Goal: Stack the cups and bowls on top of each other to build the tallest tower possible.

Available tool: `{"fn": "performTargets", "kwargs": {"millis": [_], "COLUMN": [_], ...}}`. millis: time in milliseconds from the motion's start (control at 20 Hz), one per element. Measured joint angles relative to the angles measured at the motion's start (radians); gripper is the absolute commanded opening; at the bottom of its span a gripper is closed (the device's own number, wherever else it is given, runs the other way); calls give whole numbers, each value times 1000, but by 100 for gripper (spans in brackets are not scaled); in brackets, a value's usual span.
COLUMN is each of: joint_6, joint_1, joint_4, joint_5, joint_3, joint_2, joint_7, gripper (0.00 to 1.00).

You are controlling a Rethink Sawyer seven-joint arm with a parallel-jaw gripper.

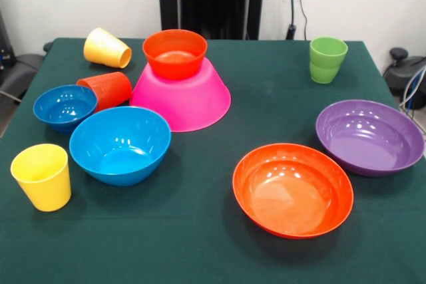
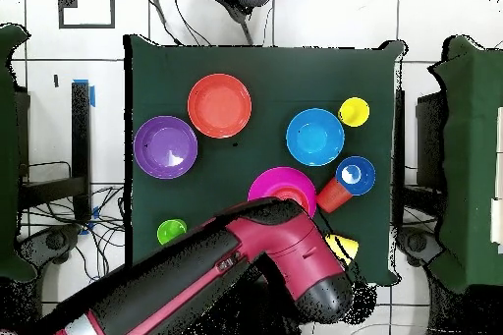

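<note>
The tool shows in neither view. In the overhead view the red arm (image 2: 226,272) reaches over the counter (image 1: 219,244) edge and covers part of the pink bowl (image 1: 186,98), which sits upside down with the small orange bowl (image 1: 174,52) upright on top. Beside it lie the orange-red cup (image 1: 108,89) and a yellow cup (image 1: 106,48), both tipped over. The medium blue bowl (image 1: 120,144), small blue bowl (image 1: 64,106) and second yellow cup (image 1: 42,176) stand nearby. The green cup (image 1: 327,59), purple bowl (image 1: 369,136) and wide orange bowl (image 1: 293,189) sit well apart.

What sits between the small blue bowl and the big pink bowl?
An orange-red cup lying on its side, between the small blue bowl and the upside-down pink bowl. The front view shows this best.
</note>
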Motion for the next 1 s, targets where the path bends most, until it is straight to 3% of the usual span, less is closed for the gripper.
{"fn": "performTargets", "kwargs": {"millis": [1000], "joint_6": [109], "joint_1": [-35], "joint_4": [-123], "joint_5": [41], "joint_3": [2], "joint_2": [139], "joint_7": [0], "gripper": [100]}}
